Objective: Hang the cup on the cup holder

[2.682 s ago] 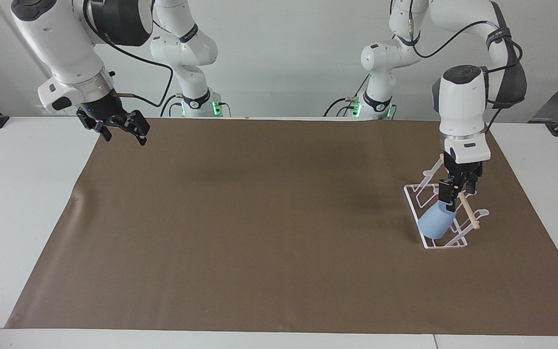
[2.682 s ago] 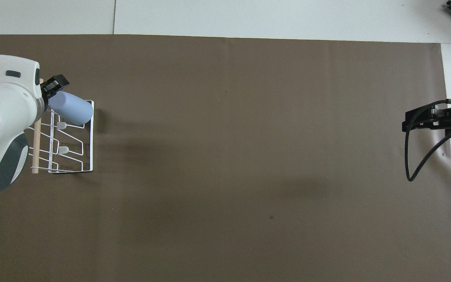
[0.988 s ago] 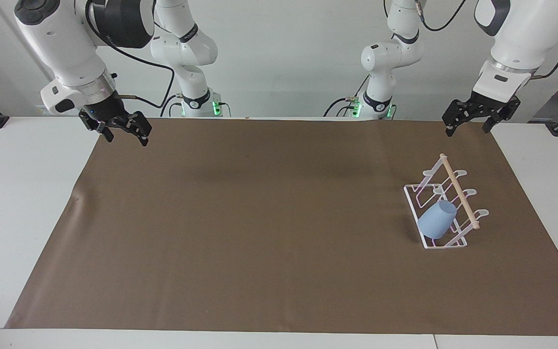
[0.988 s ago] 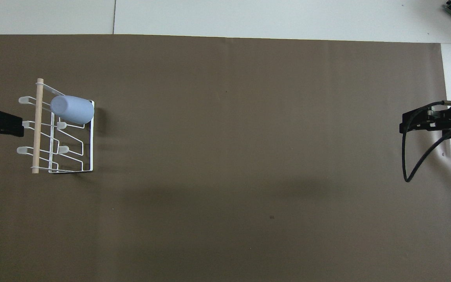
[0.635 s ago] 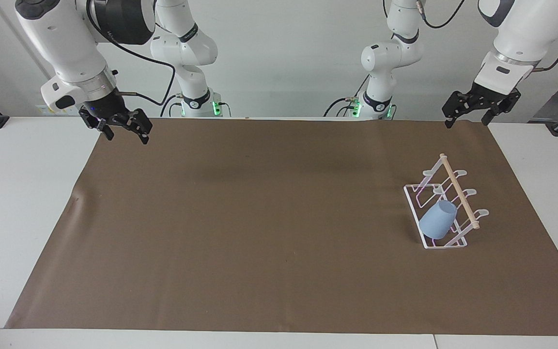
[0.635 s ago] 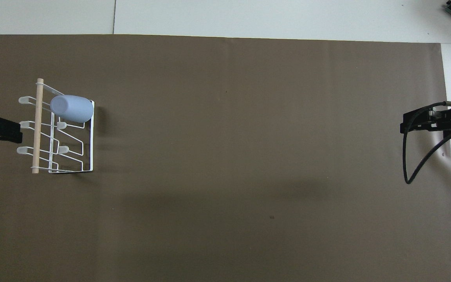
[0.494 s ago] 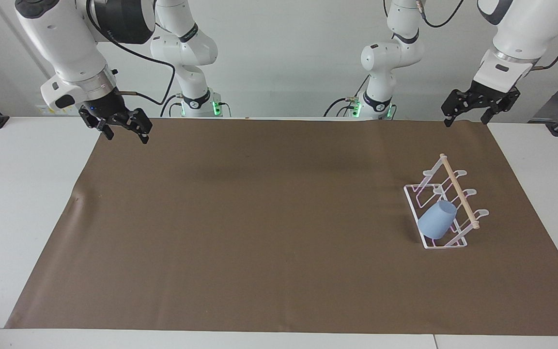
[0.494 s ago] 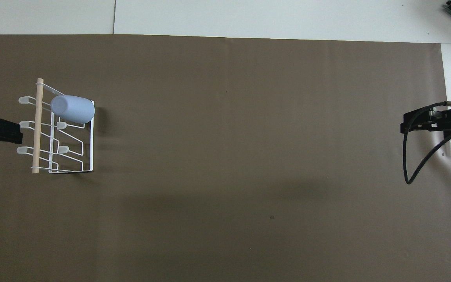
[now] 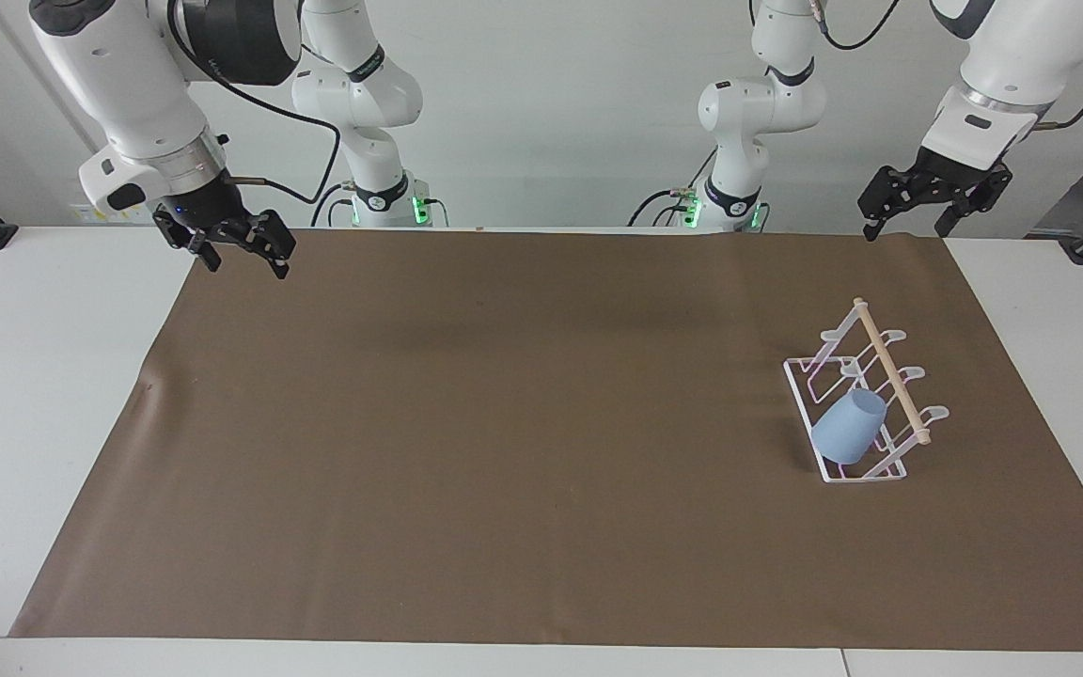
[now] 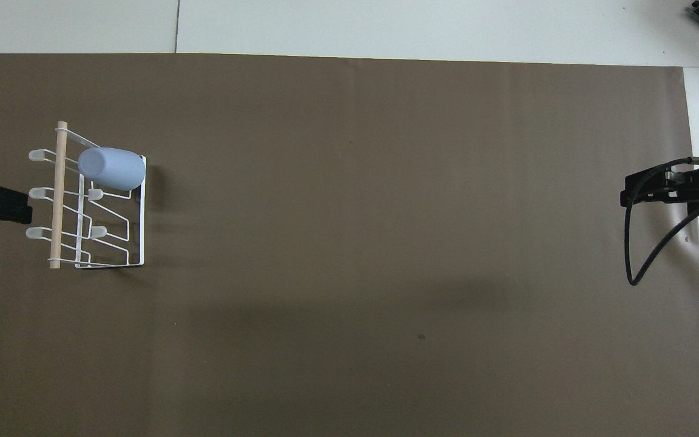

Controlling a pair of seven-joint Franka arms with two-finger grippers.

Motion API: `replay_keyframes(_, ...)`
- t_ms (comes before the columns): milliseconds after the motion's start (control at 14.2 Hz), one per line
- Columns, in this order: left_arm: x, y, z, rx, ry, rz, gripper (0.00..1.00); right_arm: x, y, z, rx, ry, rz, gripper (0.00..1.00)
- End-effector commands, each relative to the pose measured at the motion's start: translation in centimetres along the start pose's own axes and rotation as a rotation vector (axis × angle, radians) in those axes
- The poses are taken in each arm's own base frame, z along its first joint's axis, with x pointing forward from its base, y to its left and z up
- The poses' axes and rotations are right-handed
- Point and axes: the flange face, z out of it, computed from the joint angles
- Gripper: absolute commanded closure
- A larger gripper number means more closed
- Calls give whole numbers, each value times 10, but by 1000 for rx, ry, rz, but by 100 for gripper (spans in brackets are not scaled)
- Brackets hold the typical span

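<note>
The right gripper [image 9: 239, 252] is held in the air over the edge of the brown mat [image 9: 504, 451] at the right arm's end of the table [image 9: 34, 395], about midway along that edge. Its fingers are spread wide and nothing is held between them; this arm is judged to be waiting. The left gripper [image 9: 913, 209] is held high at the left arm's end of the mat, about level with the cup holder, with its fingers likewise spread and empty.

Toward the left arm's end, the white wire cup holder [image 9: 800, 381] is seen standing on the mat, its wooden dowel [image 9: 889, 376] running along the top. The light blue cup [image 9: 848, 428] is found at the end of the rack farthest from the robots, tilted on one of the slanted prongs, with its closed base turned up toward the dowel. No gripper is touching it, and the task is judged to be as good as done.

What could go wrong is slight. How far the prong reaches into the cup cannot be told, so a shallow seat could let the cup slide off or roll if the rack were jolted. A low sweep by the left arm over the rack could catch the dowel and drag the light wire frame across the mat, shaking the cup loose. The rack, loaded at one end only, could also be tipped by a small knock.
</note>
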Motion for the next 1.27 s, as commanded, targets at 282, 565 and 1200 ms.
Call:
replay_keyframes(282,-12,17,-5,-66,-37,52,0,-5,0,0,17,1,16,0)
replay_keyframes(565,-13,18,-3,-61,-53,57,0,-5,0,0,17,0,16,0)
replay_keyframes(1200,-18,15,2,-58,-63,96,0,-5,0,0,17,0,18,0)
